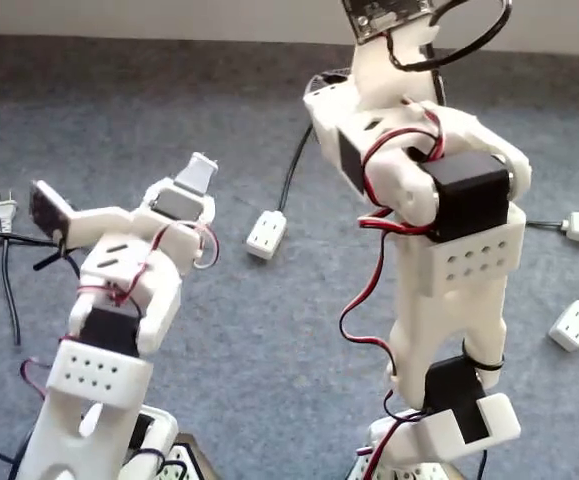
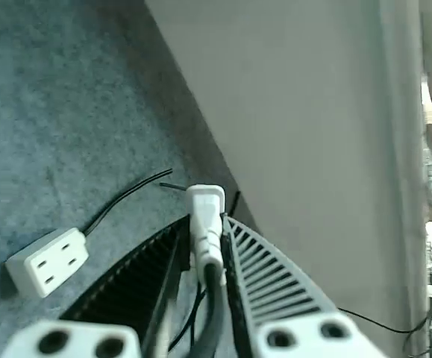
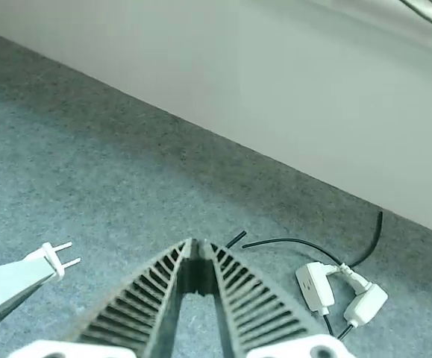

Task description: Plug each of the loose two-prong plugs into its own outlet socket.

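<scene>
A spare plug [image 1: 5, 210] lies far left on the surface [image 1: 269, 330]. The left gripper [image 2: 207, 227] is clamped on a white plug [image 2: 204, 203] with a dark cord, raised off the surface, prongs bare. Risk: it could twist in the grip and miss the socket [image 2: 48, 261]. Right gripper [image 3: 194, 250]: jaws together, empty.

**Right gripper shut and empty over grey carpet**

The right gripper [image 3: 193, 247] hangs above the carpet [image 3: 111, 171], its ribbed black jaws pressed together with nothing between them. To one side, a white two-prong plug [image 3: 50, 258] shows bare prongs. Farther off, near the pale wall [image 3: 275, 89], a white outlet socket [image 3: 311, 287] touches a second white cord end [image 3: 365, 302], and a black cord [image 3: 298, 242] curves past them.
</scene>
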You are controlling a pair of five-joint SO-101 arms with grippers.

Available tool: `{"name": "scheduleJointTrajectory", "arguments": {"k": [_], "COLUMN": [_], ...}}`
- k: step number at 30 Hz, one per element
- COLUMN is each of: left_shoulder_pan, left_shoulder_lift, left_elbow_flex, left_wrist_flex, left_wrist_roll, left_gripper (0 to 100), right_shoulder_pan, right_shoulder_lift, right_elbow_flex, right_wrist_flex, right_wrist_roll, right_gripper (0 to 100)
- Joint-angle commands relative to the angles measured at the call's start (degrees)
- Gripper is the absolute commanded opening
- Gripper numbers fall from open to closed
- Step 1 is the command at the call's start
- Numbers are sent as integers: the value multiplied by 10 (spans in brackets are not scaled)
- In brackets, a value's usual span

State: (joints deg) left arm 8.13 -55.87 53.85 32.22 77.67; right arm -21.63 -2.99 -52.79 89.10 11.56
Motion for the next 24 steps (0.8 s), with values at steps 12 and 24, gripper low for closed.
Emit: {"name": "scheduleJointTrajectory", "arguments": {"k": [12, 24], "left_shoulder_pan": [94, 93], "left_shoulder_lift": [232, 380], "left_elbow_flex": [-188, -258], "left_wrist_flex": [189, 192], "left_wrist_roll": [-3, 0], "left_gripper": [7, 7], "right_shoulder_pan": [18, 18], "right_shoulder_lift": [-8, -8], "right_elbow_flex": [-18, -17], "right_wrist_flex": [-16, -15], "right_wrist_roll": [5, 4], "right_gripper": [6, 6]}}
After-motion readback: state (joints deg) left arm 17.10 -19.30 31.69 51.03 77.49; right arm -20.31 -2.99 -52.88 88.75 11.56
